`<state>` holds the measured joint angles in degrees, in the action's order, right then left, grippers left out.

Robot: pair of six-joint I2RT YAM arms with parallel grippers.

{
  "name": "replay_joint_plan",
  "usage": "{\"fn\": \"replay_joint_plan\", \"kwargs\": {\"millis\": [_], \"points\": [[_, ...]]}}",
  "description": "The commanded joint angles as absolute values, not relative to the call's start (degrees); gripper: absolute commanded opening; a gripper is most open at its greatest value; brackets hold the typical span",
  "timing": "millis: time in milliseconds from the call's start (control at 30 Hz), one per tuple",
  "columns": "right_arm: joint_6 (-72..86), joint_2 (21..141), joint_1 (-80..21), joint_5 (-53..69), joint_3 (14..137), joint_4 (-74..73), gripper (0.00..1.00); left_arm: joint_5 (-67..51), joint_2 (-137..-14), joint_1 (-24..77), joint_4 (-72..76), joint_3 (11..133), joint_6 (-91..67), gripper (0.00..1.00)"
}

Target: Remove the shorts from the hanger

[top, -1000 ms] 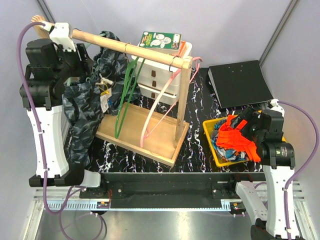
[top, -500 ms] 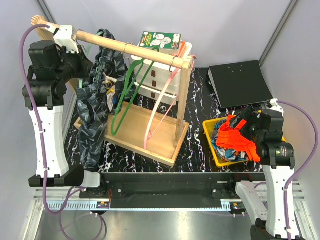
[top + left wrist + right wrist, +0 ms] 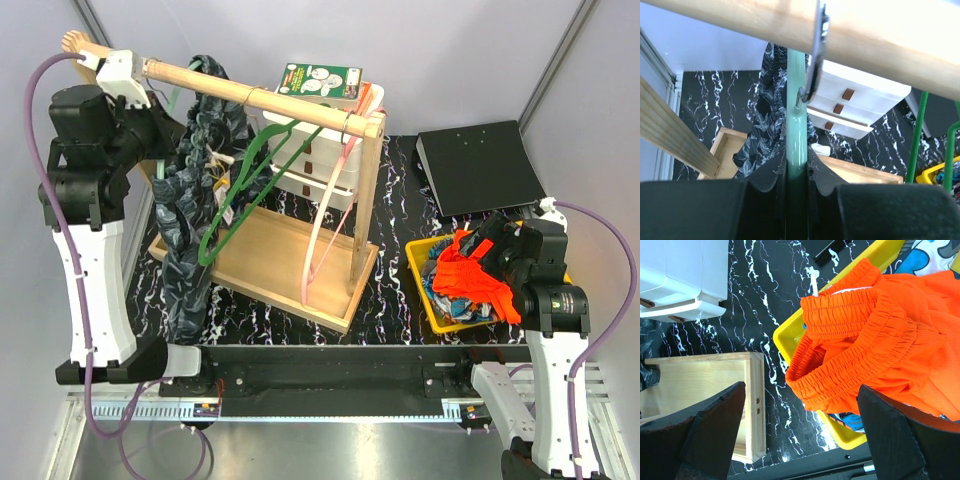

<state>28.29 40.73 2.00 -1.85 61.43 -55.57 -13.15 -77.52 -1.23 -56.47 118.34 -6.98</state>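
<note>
Top external view: dark navy-grey patterned cloth shorts (image 3: 190,220) hang from a pale green plastic hanger (image 3: 796,115) on the round wooden rail (image 3: 250,95), near its left end. The left fingers (image 3: 815,175) are clamped on that hanger's bar. Plain bright orange cloth shorts (image 3: 475,275) lie in the yellow plastic bin (image 3: 415,265) on the black marbled counter (image 3: 390,200), on top of blue, orange and white patterned shorts (image 3: 922,257). The right fingers (image 3: 700,440) are spread wide apart above the bin, holding nothing.
</note>
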Motion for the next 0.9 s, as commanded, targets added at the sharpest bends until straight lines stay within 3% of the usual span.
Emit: {"fn": "replay_joint_plan", "kwargs": {"millis": [0, 300, 500, 867], "points": [[28.04, 40.69, 2.11, -1.05, 62.58, -54.14, 1.00, -10.99, -72.86, -1.23, -47.37, 121.28, -9.49, 0.00], [27.77, 41.31, 2.11, -0.97, 63.63, -54.40, 1.00, -4.93, -68.66, -1.32, -48.08, 122.26, -10.63, 0.00], [27.86, 42.01, 2.11, -0.26, 63.46, -53.88, 1.00, -3.60, -60.40, -1.23, -45.54, 110.67, -14.23, 0.00], [28.04, 42.71, 2.11, 2.99, 61.79, -52.65, 1.00, -13.96, -46.42, -1.32, -41.75, 86.52, -17.66, 0.00]]}}
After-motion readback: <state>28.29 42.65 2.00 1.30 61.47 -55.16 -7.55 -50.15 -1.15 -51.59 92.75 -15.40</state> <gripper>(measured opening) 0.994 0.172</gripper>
